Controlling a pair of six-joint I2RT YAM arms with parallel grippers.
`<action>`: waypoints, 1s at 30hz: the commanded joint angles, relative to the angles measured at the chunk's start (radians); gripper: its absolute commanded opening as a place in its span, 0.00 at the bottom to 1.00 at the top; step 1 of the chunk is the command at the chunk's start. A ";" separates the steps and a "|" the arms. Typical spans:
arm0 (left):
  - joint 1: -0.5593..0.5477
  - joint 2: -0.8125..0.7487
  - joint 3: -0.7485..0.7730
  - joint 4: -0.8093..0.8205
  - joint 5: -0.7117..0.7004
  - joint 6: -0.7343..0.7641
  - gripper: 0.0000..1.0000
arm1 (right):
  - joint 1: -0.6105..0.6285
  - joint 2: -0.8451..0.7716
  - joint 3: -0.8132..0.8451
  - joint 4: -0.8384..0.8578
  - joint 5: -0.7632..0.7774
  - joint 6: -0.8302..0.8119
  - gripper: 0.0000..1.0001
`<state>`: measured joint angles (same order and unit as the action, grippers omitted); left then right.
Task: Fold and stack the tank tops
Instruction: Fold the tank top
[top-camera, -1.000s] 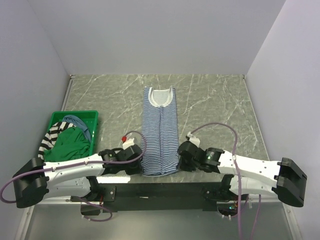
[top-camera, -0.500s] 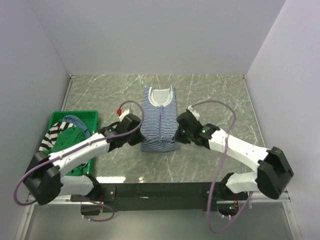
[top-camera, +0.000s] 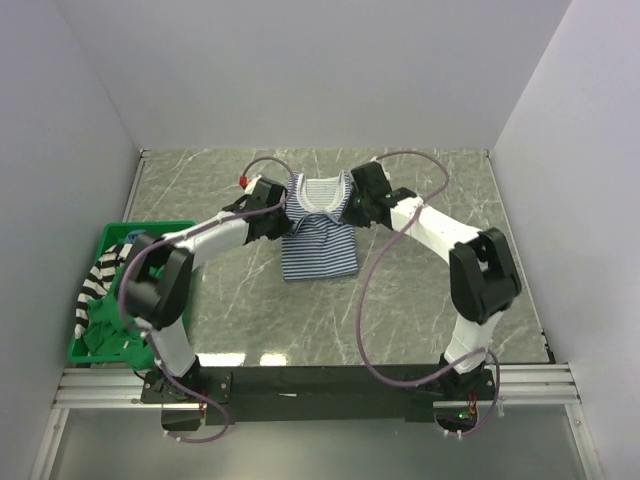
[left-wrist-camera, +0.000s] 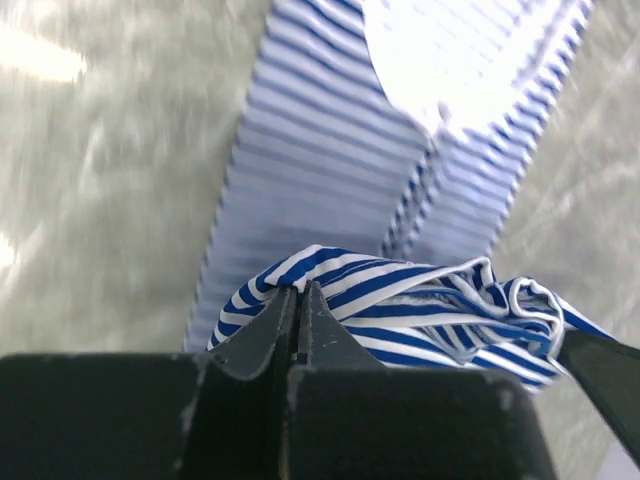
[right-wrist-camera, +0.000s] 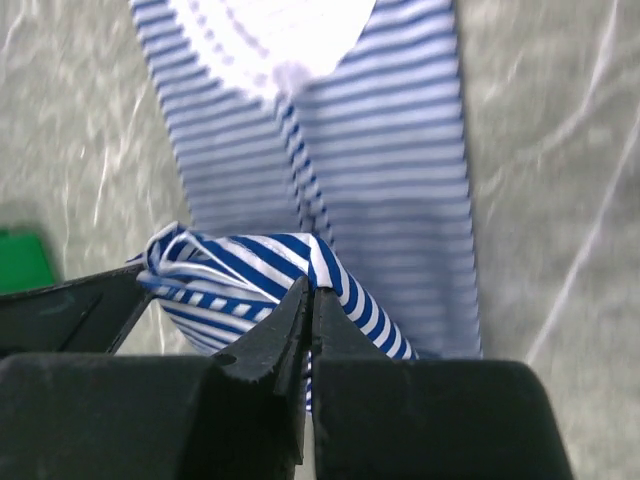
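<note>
the table is a flat slab with a grey-green marble pattern and pale veins, set between plain white walls. at its left edge stands the green plastic bin, rigid and rectangular. in the bin lie a plain green tank top and a bold black-white striped tank top (both are soft crumpled heaps, not folded). in the middle of the table lies the thin navy-white striped tank top, a limp cloth with fine stripes and a white-bound round neckline. its near part is doubled over the rest, which gives a short rectangle. the left gripper has its dark wedge-shaped fingers pressed together on a bunched corner of this top, at the left side near the neckline. the right gripper pinches the other bunched corner in the same way, at the right side.
</note>
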<state>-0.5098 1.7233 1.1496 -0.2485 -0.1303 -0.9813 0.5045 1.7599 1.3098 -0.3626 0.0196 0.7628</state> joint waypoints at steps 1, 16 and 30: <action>0.054 0.090 0.065 0.113 0.075 0.056 0.01 | -0.047 0.087 0.109 0.016 -0.061 -0.037 0.00; 0.074 0.101 0.105 0.210 0.133 0.118 0.70 | -0.089 0.015 -0.075 0.102 0.008 0.004 0.51; -0.009 -0.120 -0.211 0.193 0.081 0.001 0.44 | 0.069 -0.114 -0.271 0.143 0.095 -0.002 0.41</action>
<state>-0.4896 1.6321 1.0050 -0.1116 -0.0753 -0.9504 0.5583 1.6638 1.0901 -0.2485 0.0814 0.7578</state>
